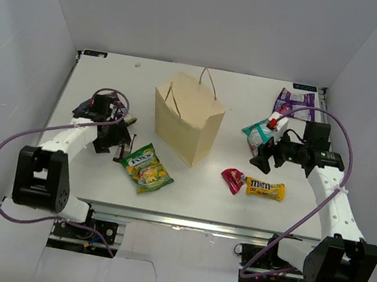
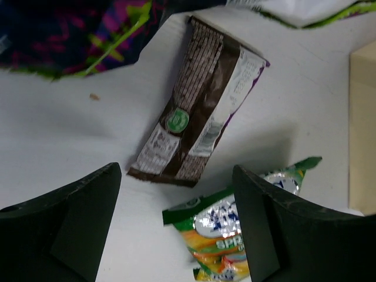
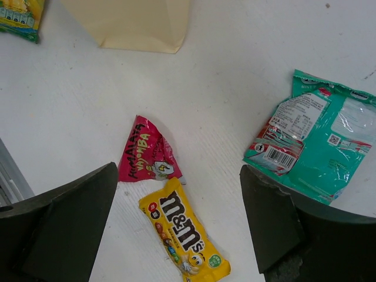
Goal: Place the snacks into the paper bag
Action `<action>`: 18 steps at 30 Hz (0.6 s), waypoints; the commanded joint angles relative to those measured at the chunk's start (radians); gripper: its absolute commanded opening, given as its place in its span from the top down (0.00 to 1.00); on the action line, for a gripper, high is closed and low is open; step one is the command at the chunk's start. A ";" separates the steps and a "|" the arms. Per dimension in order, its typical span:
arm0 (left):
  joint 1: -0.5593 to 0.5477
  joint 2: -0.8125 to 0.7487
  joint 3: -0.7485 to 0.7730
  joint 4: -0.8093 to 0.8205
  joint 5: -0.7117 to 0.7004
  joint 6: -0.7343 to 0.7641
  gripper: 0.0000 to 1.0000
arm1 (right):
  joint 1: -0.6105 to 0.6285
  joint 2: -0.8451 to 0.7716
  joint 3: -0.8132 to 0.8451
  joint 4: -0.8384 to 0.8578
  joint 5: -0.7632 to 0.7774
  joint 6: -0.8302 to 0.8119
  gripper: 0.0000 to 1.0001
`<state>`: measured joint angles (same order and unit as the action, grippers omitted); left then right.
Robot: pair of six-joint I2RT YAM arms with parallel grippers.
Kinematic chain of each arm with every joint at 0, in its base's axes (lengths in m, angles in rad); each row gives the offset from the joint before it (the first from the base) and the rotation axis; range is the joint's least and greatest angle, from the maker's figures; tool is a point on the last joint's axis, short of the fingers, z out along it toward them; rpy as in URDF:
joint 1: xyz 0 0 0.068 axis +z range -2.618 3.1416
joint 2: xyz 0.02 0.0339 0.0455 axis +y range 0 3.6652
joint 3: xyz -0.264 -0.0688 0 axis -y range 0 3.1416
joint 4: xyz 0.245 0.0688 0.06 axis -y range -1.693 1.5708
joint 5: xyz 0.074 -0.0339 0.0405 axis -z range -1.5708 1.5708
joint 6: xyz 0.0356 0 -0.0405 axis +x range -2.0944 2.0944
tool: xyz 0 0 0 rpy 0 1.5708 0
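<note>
The tan paper bag (image 1: 186,119) stands upright and open at the table's middle. My left gripper (image 1: 117,145) is open and empty, low over a small dark bar (image 2: 197,106), with the green-yellow packet (image 2: 241,235) beside its right finger; the dark blue packet (image 2: 70,35) lies beyond. My right gripper (image 1: 264,157) is open and empty above the red-pink packet (image 3: 144,155) and the yellow M&M's packet (image 3: 185,232). The teal packet (image 3: 317,144) lies beyond it. A purple-white packet (image 1: 295,99) lies at the far right corner.
White walls close in the table at the left, back and right. The bag's side (image 2: 363,129) shows at the right edge of the left wrist view, and its base (image 3: 135,23) at the top of the right wrist view. The table's front edge (image 1: 189,221) runs before the arm bases.
</note>
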<state>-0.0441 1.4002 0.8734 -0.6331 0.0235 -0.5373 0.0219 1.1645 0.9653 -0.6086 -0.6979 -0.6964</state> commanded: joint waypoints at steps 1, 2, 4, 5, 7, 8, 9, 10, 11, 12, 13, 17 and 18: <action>-0.042 0.089 0.052 0.073 -0.057 0.043 0.14 | 0.000 0.003 -0.011 -0.003 -0.048 -0.032 0.10; -0.056 0.109 0.055 0.093 -0.060 0.049 0.15 | 0.000 0.003 -0.016 -0.003 -0.046 -0.034 0.10; -0.063 0.167 0.068 0.105 -0.069 0.062 0.16 | 0.000 0.001 -0.026 -0.003 -0.046 -0.032 0.10; -0.068 0.187 0.075 0.111 -0.073 0.068 0.20 | 0.000 0.000 -0.031 -0.003 -0.045 -0.034 0.10; -0.071 0.230 0.085 0.113 -0.088 0.076 0.25 | 0.000 0.000 -0.037 -0.005 -0.043 -0.034 0.10; -0.073 0.238 0.085 0.113 -0.092 0.079 0.32 | 0.000 -0.002 -0.039 -0.006 -0.041 -0.034 0.10; -0.074 0.241 0.087 0.113 -0.097 0.080 0.38 | 0.000 -0.002 -0.039 -0.005 -0.038 -0.034 0.10; -0.074 0.237 0.084 0.115 -0.102 0.080 0.41 | 0.000 -0.002 -0.042 -0.006 -0.037 -0.034 0.10; -0.074 0.226 0.078 0.115 -0.102 0.080 0.49 | 0.000 -0.002 -0.042 -0.006 -0.035 -0.034 0.10; -0.074 0.214 0.073 0.115 -0.103 0.079 0.52 | 0.000 -0.002 -0.042 -0.006 -0.034 -0.034 0.10; -0.074 0.195 0.069 0.113 -0.103 0.077 0.56 | 0.000 0.000 -0.040 -0.006 -0.035 -0.035 0.10; -0.074 0.019 0.036 0.110 -0.093 0.068 0.68 | 0.000 0.003 -0.036 -0.006 -0.034 -0.034 0.10; -0.076 -0.019 0.030 0.111 -0.085 0.054 0.68 | 0.000 0.003 -0.034 -0.008 -0.032 -0.034 0.10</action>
<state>-0.1154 1.5398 0.9146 -0.5323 -0.0528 -0.4706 0.0219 1.1717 0.9325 -0.6155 -0.7136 -0.7151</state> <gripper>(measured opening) 0.326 0.900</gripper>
